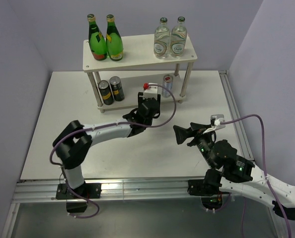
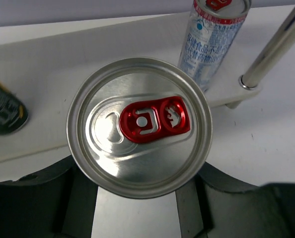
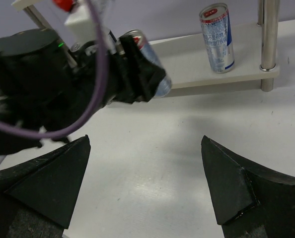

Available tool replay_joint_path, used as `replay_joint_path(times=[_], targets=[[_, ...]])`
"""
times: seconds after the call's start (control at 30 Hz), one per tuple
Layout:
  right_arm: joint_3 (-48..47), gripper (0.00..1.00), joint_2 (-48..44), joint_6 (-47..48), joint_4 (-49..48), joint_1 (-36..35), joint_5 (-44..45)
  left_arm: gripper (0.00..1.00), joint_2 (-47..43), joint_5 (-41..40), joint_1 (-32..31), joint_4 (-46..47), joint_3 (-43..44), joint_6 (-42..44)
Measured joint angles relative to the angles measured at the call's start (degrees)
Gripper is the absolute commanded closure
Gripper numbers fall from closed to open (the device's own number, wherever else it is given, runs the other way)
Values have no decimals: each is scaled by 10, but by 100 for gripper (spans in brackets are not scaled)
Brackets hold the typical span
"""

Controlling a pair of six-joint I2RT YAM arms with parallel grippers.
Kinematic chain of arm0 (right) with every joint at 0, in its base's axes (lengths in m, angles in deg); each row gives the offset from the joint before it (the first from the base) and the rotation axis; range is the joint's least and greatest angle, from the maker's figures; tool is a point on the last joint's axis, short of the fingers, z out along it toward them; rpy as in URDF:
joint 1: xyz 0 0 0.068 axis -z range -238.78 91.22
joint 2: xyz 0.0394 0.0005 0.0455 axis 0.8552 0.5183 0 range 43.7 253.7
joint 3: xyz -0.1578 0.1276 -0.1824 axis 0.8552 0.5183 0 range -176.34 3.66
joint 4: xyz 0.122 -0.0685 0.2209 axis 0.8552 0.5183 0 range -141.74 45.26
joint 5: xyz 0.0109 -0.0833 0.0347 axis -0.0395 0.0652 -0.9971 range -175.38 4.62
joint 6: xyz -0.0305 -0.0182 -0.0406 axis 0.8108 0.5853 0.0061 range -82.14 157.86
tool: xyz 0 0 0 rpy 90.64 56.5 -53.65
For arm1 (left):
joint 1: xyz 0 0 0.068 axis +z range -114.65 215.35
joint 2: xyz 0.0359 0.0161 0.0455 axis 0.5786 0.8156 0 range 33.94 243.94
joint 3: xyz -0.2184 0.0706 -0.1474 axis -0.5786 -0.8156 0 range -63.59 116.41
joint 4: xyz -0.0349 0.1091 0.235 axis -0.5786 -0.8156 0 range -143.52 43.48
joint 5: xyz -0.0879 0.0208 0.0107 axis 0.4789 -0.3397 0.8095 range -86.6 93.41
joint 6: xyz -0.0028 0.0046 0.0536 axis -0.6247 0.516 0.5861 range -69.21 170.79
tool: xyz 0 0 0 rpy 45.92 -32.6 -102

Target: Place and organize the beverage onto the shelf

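Before the shelf (image 1: 137, 54), left jaws grip a red-tabbed silver can (image 2: 140, 126), label unreadable.

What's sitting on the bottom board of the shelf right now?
Two dark cans at the left end of the bottom board, one silver can near the right. The top board covers its back strip; anything there is hidden.

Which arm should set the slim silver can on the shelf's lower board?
Left: the left gripper clamps the slim silver can beside the pale wooden shelf; the right gripper hangs open, empty, nearer the front.
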Motion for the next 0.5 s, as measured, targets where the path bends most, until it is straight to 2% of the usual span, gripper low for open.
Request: replay_joint_path(times=[0.23,0.5], targets=[[8,0,-10,1,0,0,1,100,131,61,51,14,148,49],[8,0,-10,1,0,0,1,100,203,94,80,19,236,56]])
